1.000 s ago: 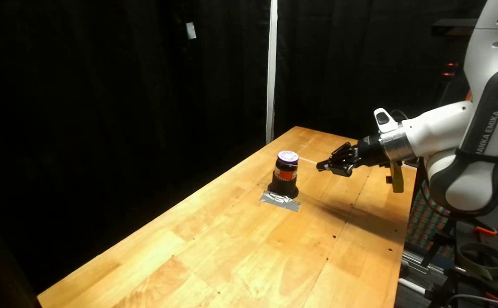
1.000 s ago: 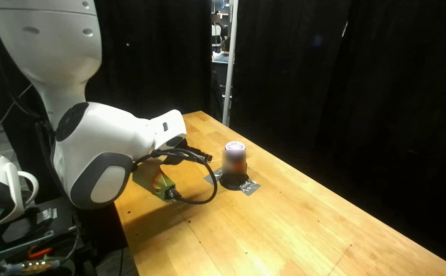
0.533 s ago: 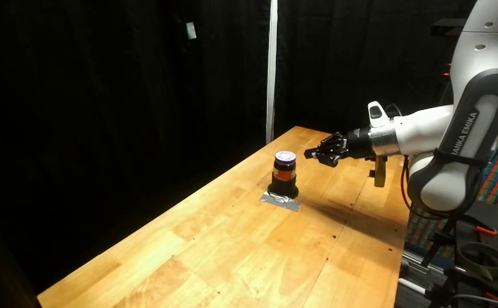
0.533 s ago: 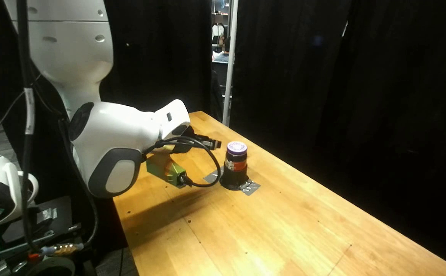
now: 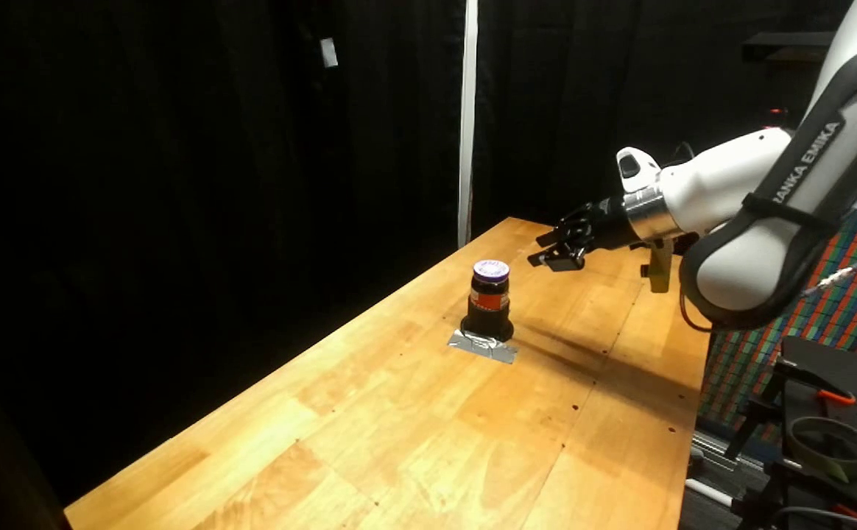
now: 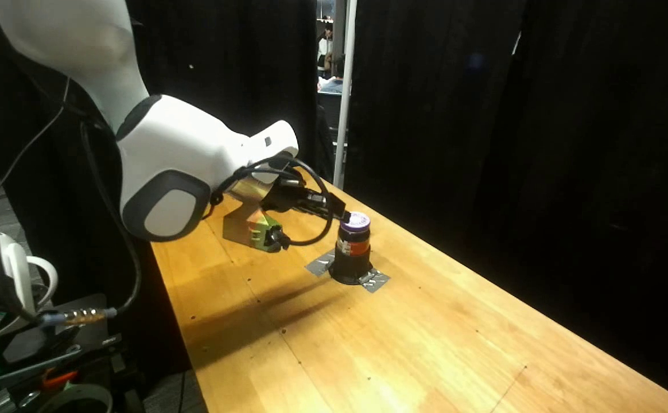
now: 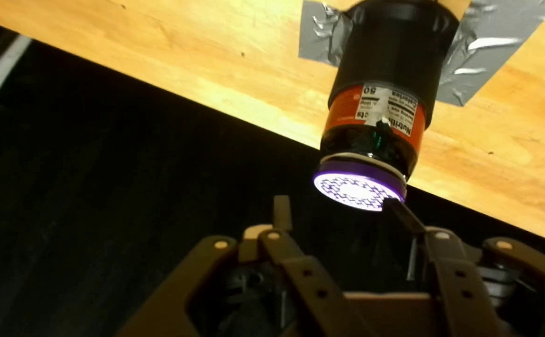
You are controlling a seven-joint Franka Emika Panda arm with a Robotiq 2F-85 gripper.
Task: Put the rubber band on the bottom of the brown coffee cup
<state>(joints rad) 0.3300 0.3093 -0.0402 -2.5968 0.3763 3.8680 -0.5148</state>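
The brown coffee cup point(image 5: 489, 300) stands upright in a black holder on the table, in both exterior views. It looks like a dark jar with an orange-red label and a purple-white lid. In the wrist view the cup point(image 7: 371, 145) hangs upside down in the picture. A tan rubber band point(image 7: 371, 160) sits around it, right against the lid's edge. My gripper point(image 5: 540, 250) is above the table, apart from the cup. In the wrist view the gripper point(image 7: 335, 208) is open with nothing between its fingers; one fingertip overlaps the lid in the picture.
Grey tape point(image 5: 483, 346) fixes the black holder point(image 6: 350, 268) to the wooden table point(image 5: 399, 442). The wrist camera housing and its looped cable point(image 6: 319, 229) hang below and beside the gripper. Black curtains and a pale pole point(image 5: 467, 125) stand behind the table.
One second ago the band stretched from the cup to the closed gripper. Now it is off the gripper and rests on the cup. The gripper has risen and opened.
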